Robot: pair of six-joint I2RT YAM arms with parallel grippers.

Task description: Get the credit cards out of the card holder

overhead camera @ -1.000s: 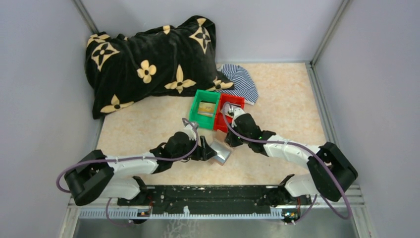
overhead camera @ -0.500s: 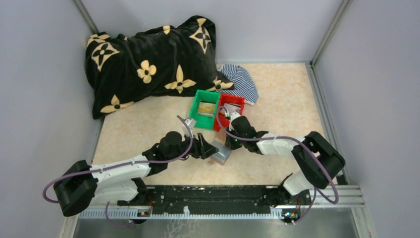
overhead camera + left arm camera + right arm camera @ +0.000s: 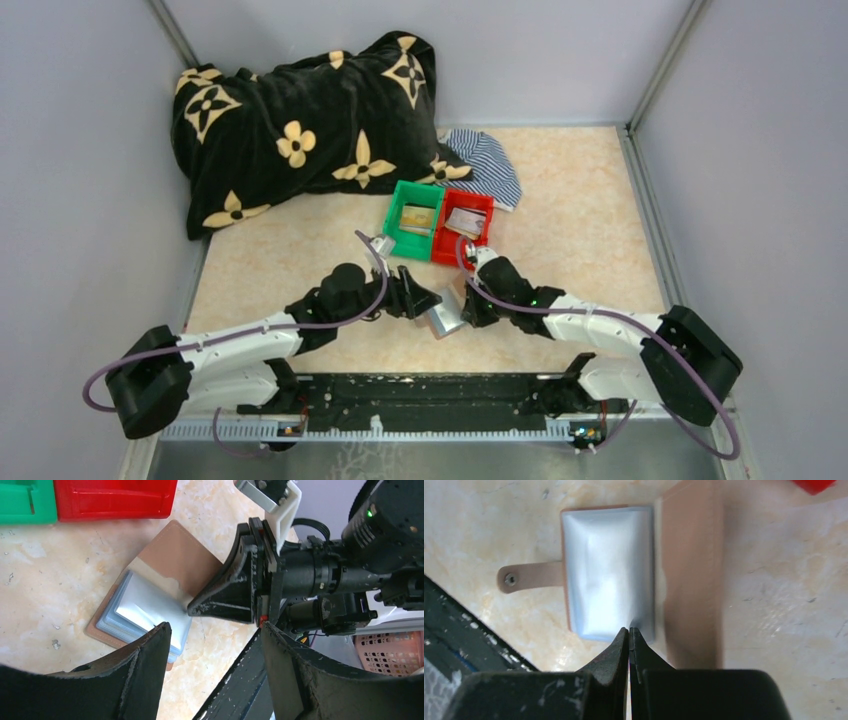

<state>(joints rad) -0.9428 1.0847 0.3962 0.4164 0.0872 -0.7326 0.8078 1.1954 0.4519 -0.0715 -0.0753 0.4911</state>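
The card holder (image 3: pixel 150 592) lies open on the table, brown flap (image 3: pixel 691 570) to one side and shiny blue-grey pockets (image 3: pixel 609 570) on the other. In the top view the card holder (image 3: pixel 446 320) sits between both grippers. My right gripper (image 3: pixel 629 629) is shut, its tips touching the near edge of the blue-grey panel; whether anything is pinched there I cannot tell. My left gripper (image 3: pixel 214 630) hangs open just beside the holder, one finger over its corner. One gold-tan credit card (image 3: pixel 417 219) lies in the green bin (image 3: pixel 398 232), a silvery one (image 3: pixel 464 221) in the red bin (image 3: pixel 484 205).
A black pillow with tan flowers (image 3: pixel 300 130) fills the back left, with a striped cloth (image 3: pixel 485 165) beside it behind the bins. The holder's strap tab (image 3: pixel 524 577) sticks out toward the black base rail (image 3: pixel 430 395). Grey walls enclose three sides.
My right gripper has moved a little toward the front over the card holder, and a card now shows in the red bin. The left arm has shifted slightly, still open.
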